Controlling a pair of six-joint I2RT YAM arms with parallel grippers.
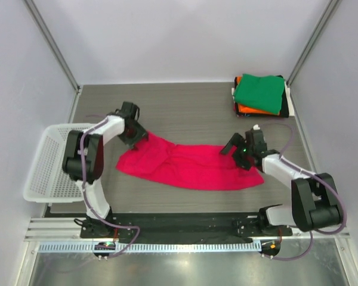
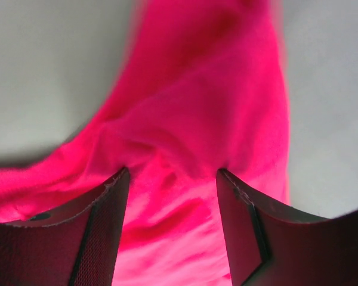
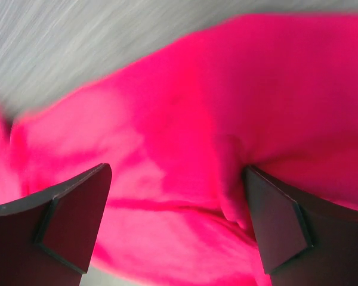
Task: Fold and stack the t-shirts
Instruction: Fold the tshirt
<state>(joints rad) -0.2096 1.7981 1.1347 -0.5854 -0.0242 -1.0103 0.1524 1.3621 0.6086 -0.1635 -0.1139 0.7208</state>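
The bright pink-red t-shirt (image 1: 185, 167) lies spread and wrinkled across the middle of the table. My left gripper (image 1: 135, 134) is over its far left corner; in the left wrist view (image 2: 170, 176) the jaws are open with pink cloth (image 2: 191, 107) bunched between and under the fingertips (image 2: 116, 182). My right gripper (image 1: 239, 152) is over the shirt's right end; in the right wrist view (image 3: 176, 170) the jaws are wide open over the cloth (image 3: 185, 119), with a fold against the right fingertip (image 3: 256, 185). A stack of folded t-shirts (image 1: 260, 92), green on top, sits at the back right.
A white mesh basket (image 1: 48, 161) stands at the table's left edge, beside the left arm. Slanted frame posts rise at the back left (image 1: 53, 47) and back right (image 1: 313, 42). The grey wood-grain table (image 1: 185, 113) shows between the shirt and the back wall.
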